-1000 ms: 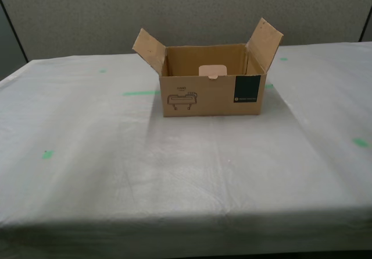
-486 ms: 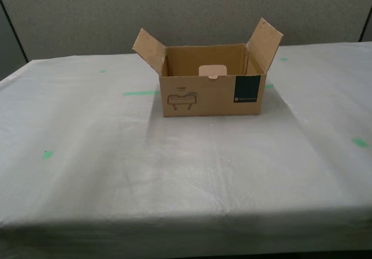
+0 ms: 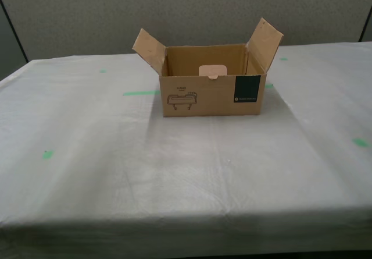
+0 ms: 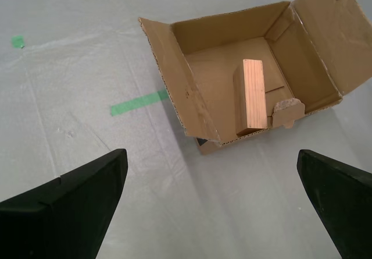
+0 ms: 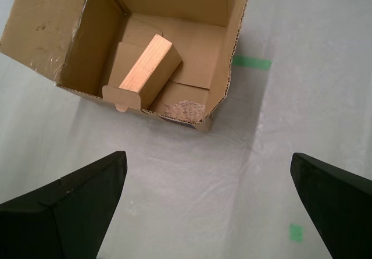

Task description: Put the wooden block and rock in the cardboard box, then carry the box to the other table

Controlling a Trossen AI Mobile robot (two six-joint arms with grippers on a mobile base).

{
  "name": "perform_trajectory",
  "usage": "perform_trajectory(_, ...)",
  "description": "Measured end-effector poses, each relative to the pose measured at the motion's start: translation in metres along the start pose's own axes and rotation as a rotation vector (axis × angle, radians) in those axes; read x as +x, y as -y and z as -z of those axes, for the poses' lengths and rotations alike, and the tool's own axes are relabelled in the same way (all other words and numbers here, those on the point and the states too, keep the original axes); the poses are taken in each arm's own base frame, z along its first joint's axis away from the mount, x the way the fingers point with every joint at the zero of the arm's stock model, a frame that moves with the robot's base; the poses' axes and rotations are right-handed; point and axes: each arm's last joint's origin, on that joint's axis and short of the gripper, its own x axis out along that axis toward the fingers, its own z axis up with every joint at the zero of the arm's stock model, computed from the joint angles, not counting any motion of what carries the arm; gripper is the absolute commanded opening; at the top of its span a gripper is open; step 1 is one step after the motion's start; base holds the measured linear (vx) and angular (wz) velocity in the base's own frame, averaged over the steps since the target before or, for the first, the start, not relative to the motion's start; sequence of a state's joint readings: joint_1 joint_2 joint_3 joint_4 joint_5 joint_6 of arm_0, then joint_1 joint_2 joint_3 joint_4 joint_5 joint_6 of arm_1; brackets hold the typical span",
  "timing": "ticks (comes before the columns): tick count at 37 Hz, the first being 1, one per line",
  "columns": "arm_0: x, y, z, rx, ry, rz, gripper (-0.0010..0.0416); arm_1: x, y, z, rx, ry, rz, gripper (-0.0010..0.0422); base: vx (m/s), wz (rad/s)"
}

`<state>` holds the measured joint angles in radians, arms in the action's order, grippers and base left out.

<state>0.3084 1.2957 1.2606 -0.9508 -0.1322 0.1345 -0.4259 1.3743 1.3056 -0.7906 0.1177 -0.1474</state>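
Fingers of my first gripper [image 5: 209, 203] and my second gripper [image 4: 212, 203]: spread wide, empty. Cardboard box [image 3: 211, 90], flaps up, holding wooden block [image 5: 146, 68] and rock [image 5: 185, 110], on wrinkled white cloth table [image 3: 186, 166] with green tape marks [image 4: 138, 102]; grey wall [image 3: 186, 9] behind.

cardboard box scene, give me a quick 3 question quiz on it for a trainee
1. True or false: the wooden block is inside the cardboard box.
2. What does the box stand on? A) a bare wooden floor B) a table draped in white cloth C) a metal shelf
3. Fill in: in both wrist views my first end effector and my second end effector have their jaws ____ and hold nothing.

Key: 1 true; 2 B; 3 open. The rock also lies in the box, beside the block.
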Motion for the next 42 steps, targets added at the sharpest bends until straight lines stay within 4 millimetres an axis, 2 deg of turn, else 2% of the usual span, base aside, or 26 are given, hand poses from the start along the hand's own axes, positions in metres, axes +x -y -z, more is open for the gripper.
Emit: perform_trajectory(42,0.0000,0.0001,0.0000,0.000,0.000,0.000,0.0394,0.0000,0.0000,0.0000,0.000,0.000,0.000,0.0400,0.000,0.000)
